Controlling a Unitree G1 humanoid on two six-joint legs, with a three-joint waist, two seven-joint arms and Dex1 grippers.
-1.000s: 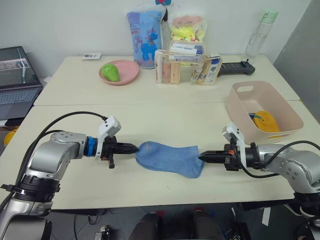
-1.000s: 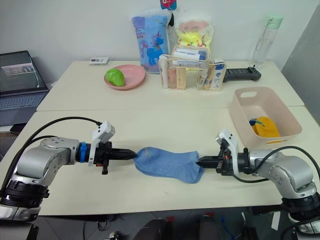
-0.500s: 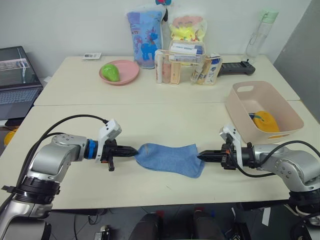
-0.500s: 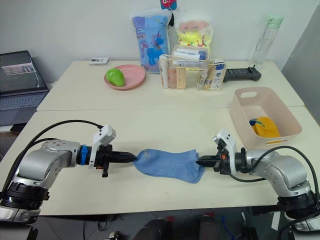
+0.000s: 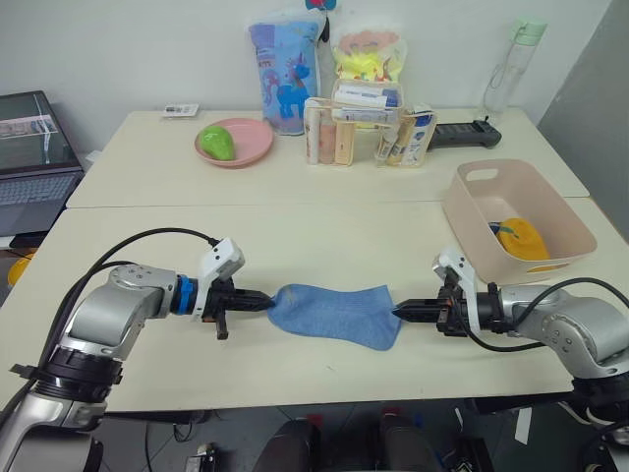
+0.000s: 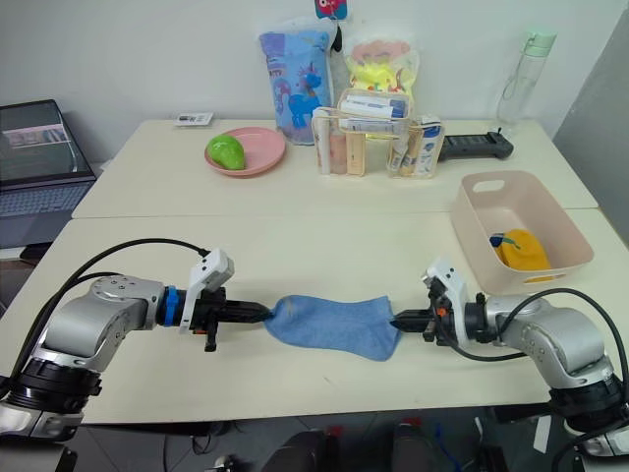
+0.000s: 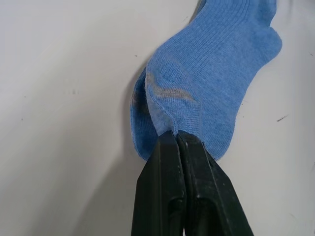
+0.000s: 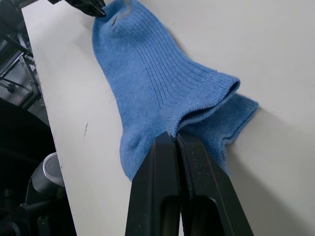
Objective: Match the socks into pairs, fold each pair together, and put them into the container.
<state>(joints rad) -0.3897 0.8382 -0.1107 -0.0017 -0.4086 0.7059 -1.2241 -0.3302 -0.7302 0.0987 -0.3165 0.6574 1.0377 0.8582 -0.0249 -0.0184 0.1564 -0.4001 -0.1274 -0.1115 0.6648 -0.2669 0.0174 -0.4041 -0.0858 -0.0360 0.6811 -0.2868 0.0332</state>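
With a yellow pair (image 5: 522, 239) already laid in the tub (image 5: 470, 211) at 2 o'clock, the light blue socks (image 5: 334, 313) at desk centre are pinched at opposite ends by the left fingers (image 5: 263, 302) and right fingers (image 5: 399, 313), folding not yet done.

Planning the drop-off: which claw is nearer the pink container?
Right. The right claw pinches the light blue socks just in front of the container; the left claw holds their far end.

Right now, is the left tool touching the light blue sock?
Touching: the left wrist view shows the left tool shut on the light blue sock's edge.
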